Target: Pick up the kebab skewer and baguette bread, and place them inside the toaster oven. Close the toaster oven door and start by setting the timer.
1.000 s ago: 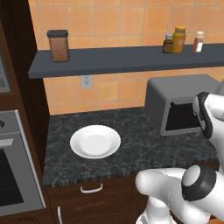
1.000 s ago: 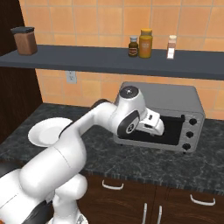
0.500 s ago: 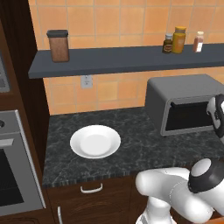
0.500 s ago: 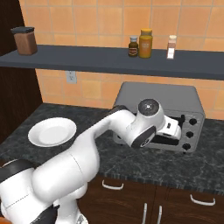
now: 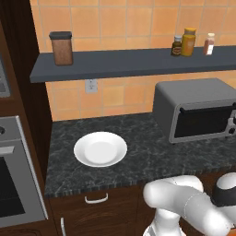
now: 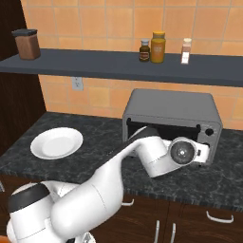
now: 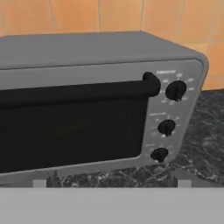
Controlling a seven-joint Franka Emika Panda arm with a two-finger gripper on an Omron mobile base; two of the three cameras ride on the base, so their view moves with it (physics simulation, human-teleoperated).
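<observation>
Three black round knobs (image 7: 166, 127) run down the right side of the toaster oven (image 5: 196, 110), a boxy matte grey case with rounded top edges standing at the right of the speckled black stone bench (image 5: 152, 154), against the orange tiled wall. Its toaster oven door (image 7: 70, 131) is shut: a dark glossy glass panel in a grey frame, with a thick black bar handle (image 7: 78, 94) across its top. Something faintly golden shows behind the glass, too dim to name. The white arm's hand (image 6: 186, 152) hangs just in front of the knob side, fingers spread wide apart and holding nothing. Well to the left on the bench lies a smooth round white plate (image 5: 100, 149), bare. Above, a dark flat shelf (image 5: 129, 64) carries a brown canister with a black lid (image 5: 61, 47) and three small bottles (image 5: 188, 42).
</observation>
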